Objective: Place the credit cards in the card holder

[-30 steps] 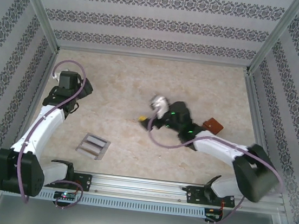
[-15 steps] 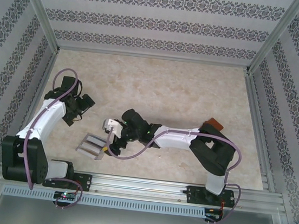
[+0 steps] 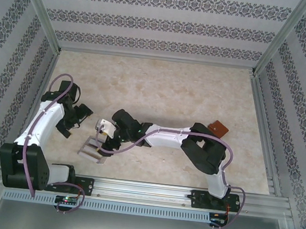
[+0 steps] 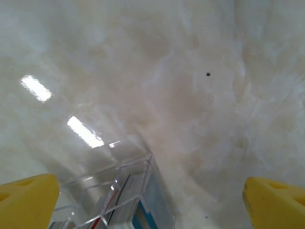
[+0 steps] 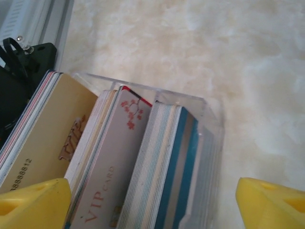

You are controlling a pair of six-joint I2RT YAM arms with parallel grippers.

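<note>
Three stacks of credit cards stand on edge in a clear rack, directly under the right gripper. Its yellow fingertips are spread wide to either side of the stacks and grasp nothing. Standing upright in separate slots leaves the cards' top edges exposed, which is likely why the gripper is poised above them. A thin card lying flat on the table would be far harder to pinch. The spread is wider than one card needs, so the jaws would have to narrow a good deal before any lift.

The left gripper is likewise released and empty, with a corner of the rack just below and ahead of it. It may be placed there to steady the rack. The card holder lies well apart from both grippers, back along the right arm toward that arm's own side of the table.

Counted, there are three stacks, one rack, one card holder and two grippers. The cards within each stack are packed too tightly to count.
</note>
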